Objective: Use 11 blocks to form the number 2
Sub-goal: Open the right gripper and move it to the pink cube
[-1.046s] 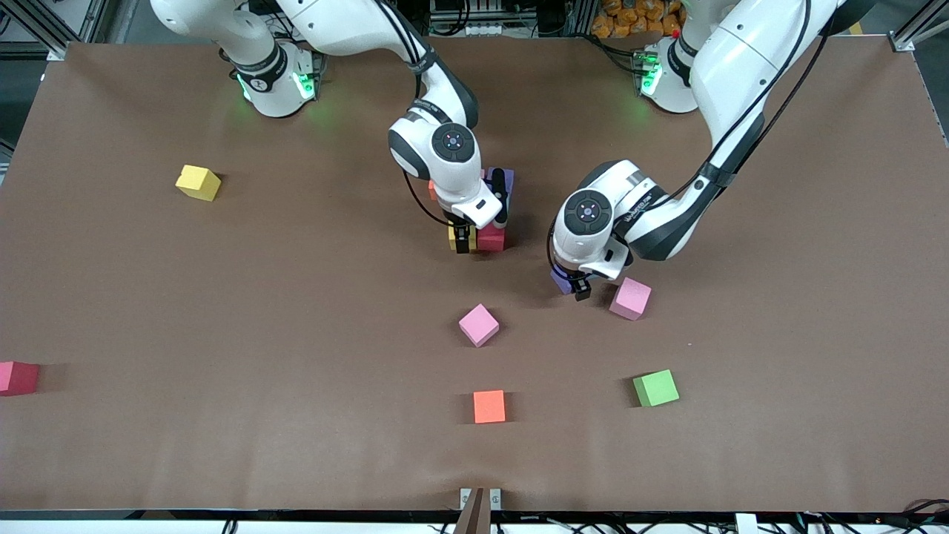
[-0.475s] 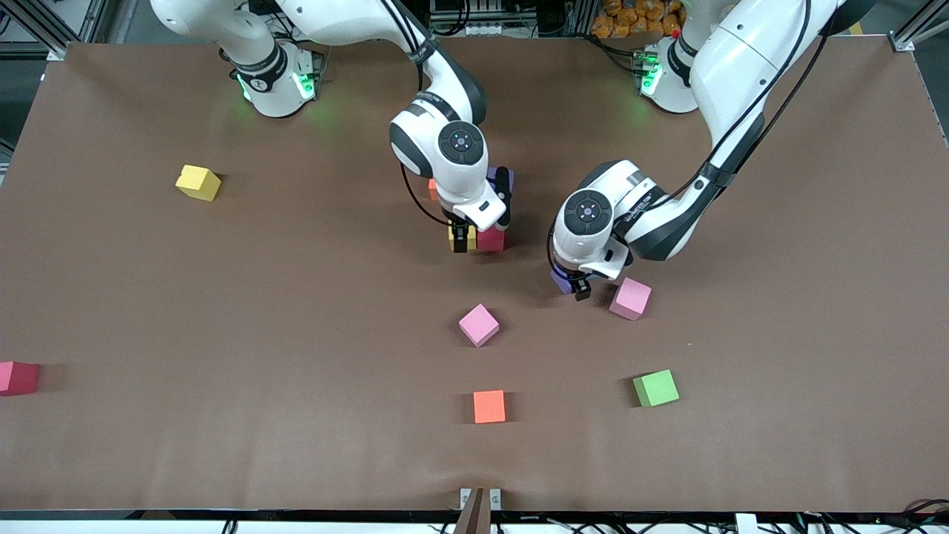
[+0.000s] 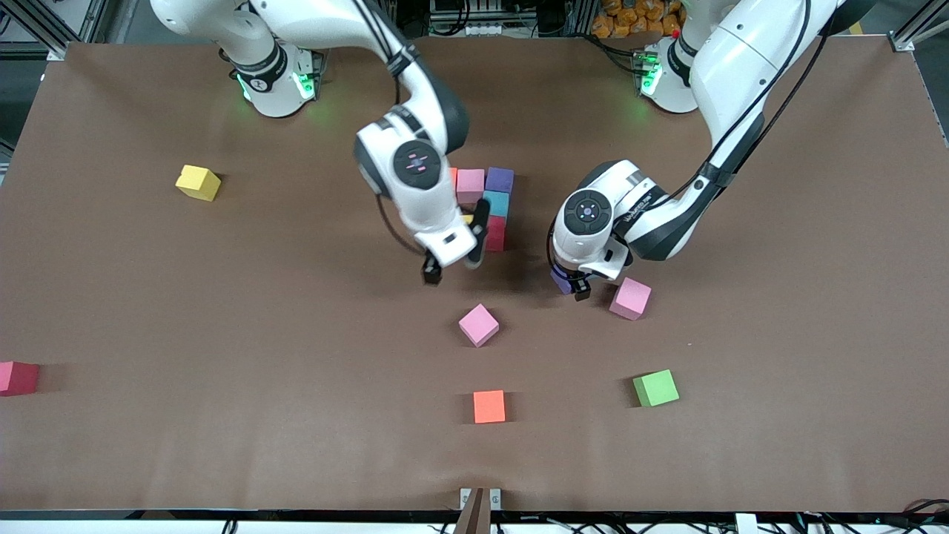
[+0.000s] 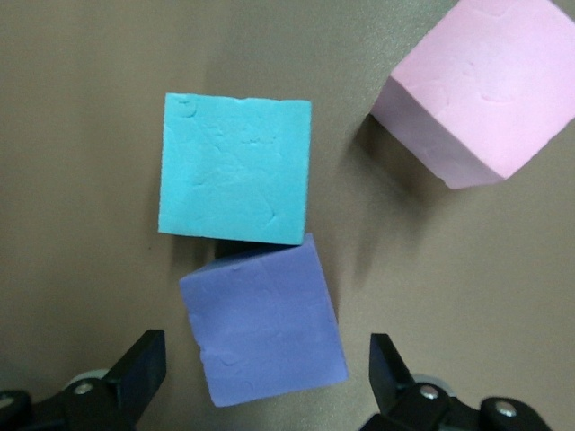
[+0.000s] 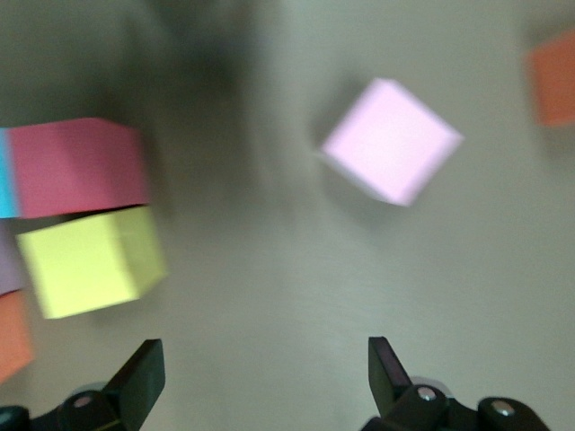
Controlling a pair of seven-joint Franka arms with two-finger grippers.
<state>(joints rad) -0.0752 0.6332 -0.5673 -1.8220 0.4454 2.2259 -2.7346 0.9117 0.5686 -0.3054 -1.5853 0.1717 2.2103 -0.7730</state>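
A: Block count?

B: Partial number 2 (image 3: 483, 202) near table centre: orange, pink (image 3: 470, 182) and purple (image 3: 500, 179) in the row nearest the bases, then light blue (image 3: 497, 202), then red (image 3: 495, 231) with a yellow one (image 5: 90, 260) touching it. Six, partly hidden by the right arm.

A: Loose ones?

B: Front view shows two pink (image 3: 478, 324) (image 3: 630, 298), one orange (image 3: 489, 406), one green (image 3: 655, 388), one yellow (image 3: 198, 182), one red (image 3: 18, 377) at the table edge. Left wrist view adds a purple block (image 4: 265, 328) touching a light blue one (image 4: 235, 168).

A: Arms?

B: Right gripper (image 3: 449, 267) is up, pointing down, over bare table just off the digit; fingers spread, nothing between them. Left gripper (image 4: 267, 373) is low, pointing down, fingers spread either side of that purple block, not touching it; a pink block sits just beside.
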